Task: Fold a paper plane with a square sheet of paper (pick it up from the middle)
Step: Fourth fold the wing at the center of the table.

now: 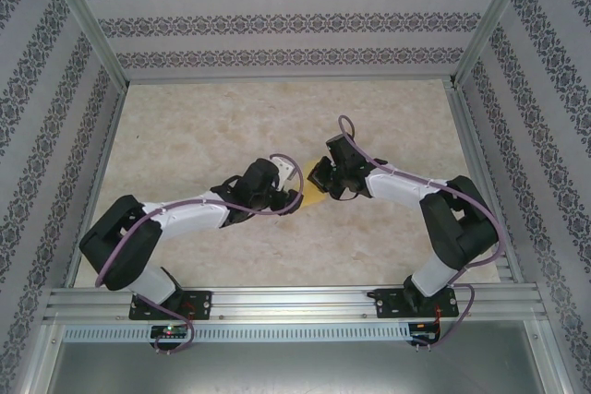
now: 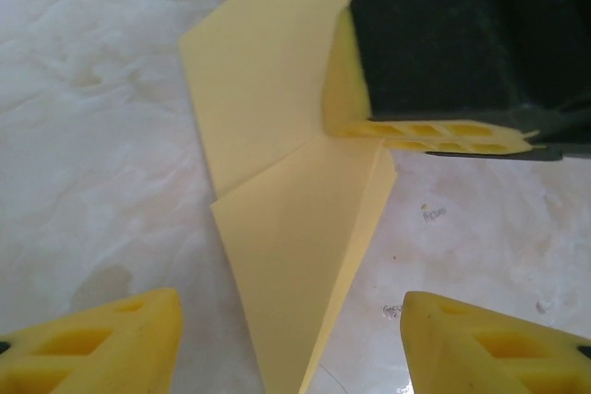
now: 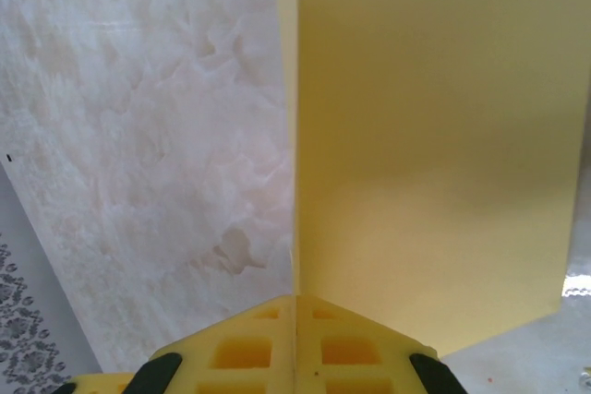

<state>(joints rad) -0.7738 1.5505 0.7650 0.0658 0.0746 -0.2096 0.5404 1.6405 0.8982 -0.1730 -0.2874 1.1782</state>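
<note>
The left claw (image 2: 291, 350) stood well open, its two yellow honeycomb fingertips (image 2: 102, 343) spread to either side and gripping nothing. In the gap between them, above the beige mottled tabletop (image 2: 83, 89), hung the thin yellow sheet of paper (image 2: 277, 126), already creased into a pointed, dart-like outline. Its sharp tip sat closest to the left claw, between the fingertips but touching neither. Its long axis ran straight ahead from that claw, widening toward the far end, with a diagonal fold across the middle.

At that far end, ahead and to the right of the left claw, the right claw (image 3: 295, 320) was shut tight on the paper's edge. From its own fingertips the sheet ran on ahead and off to its right. From above, the paper showed as a small yellow patch just between the two claws.

The left claw was judged the nearer to the pointed tip, and the right to the wide end. Since the long axis lined up with the left claw's gap, closing there would likely meet the paper's sloping sides.
</note>
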